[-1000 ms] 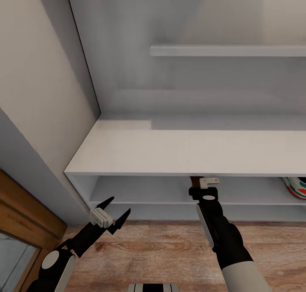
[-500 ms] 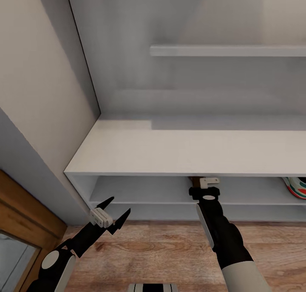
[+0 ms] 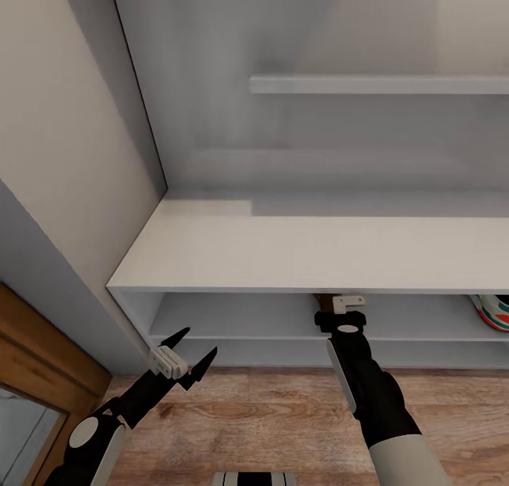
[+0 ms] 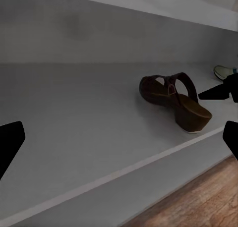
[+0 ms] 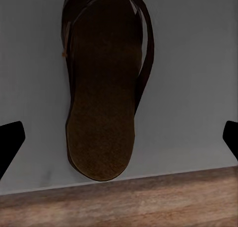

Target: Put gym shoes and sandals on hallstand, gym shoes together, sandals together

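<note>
I'm facing a pale grey shoe rack (image 3: 311, 252) set in a corner against a beige wall (image 3: 56, 153), brown plank floor (image 3: 268, 415) below. A dark brown sandal (image 5: 101, 88) with a tan footbed lies flat on the upper open shelf, heel toward the edge. My right gripper (image 3: 341, 315) hangs just before it, fingers apart. My left gripper (image 3: 185, 355) fingers are also apart. A sneaker (image 3: 491, 310) sits further right.
</note>
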